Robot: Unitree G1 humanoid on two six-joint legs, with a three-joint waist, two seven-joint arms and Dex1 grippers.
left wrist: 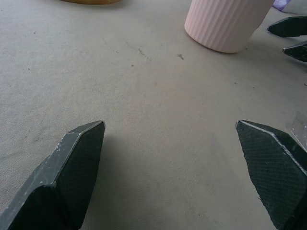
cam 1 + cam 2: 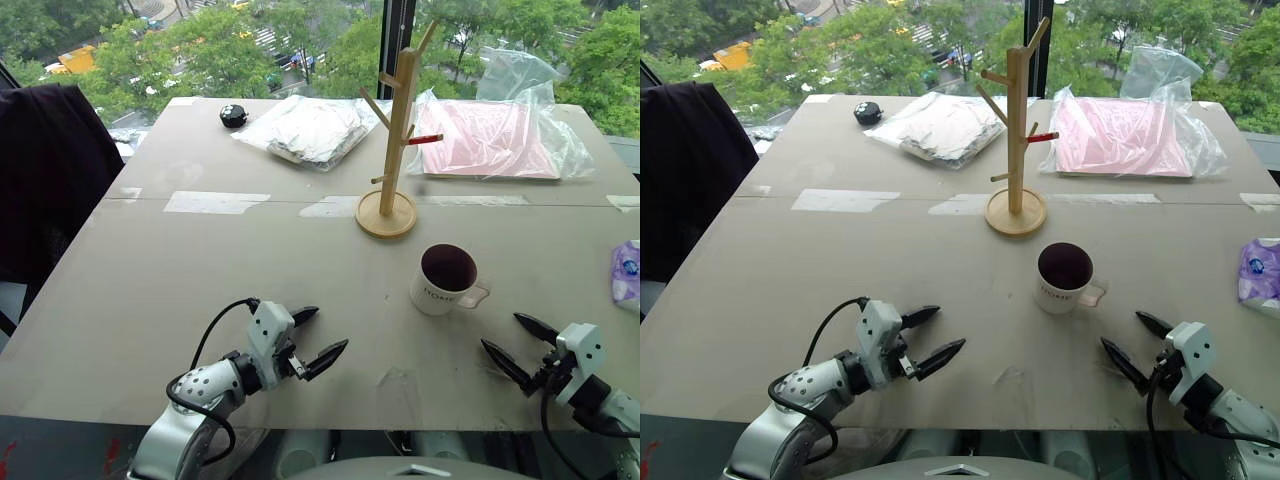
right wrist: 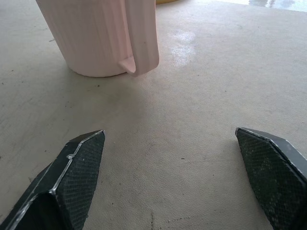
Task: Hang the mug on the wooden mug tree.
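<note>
The white mug (image 2: 444, 281) with a dark maroon inside stands upright on the table, its handle (image 2: 474, 295) turned toward the right side. The wooden mug tree (image 2: 392, 150) stands behind it on a round base, with one red-tipped peg (image 2: 427, 139). My right gripper (image 2: 508, 347) is open near the table's front edge, a short way in front and to the right of the mug; the right wrist view shows the mug's ribbed wall and handle (image 3: 141, 36) just ahead. My left gripper (image 2: 318, 337) is open at the front left, well apart from the mug (image 1: 224, 21).
At the back lie a clear bag of white items (image 2: 312, 128), a pink sheet in plastic (image 2: 490, 138) and a small black object (image 2: 233, 115). A purple packet (image 2: 627, 275) sits at the right edge. A dark garment (image 2: 45, 170) hangs beside the table's left edge.
</note>
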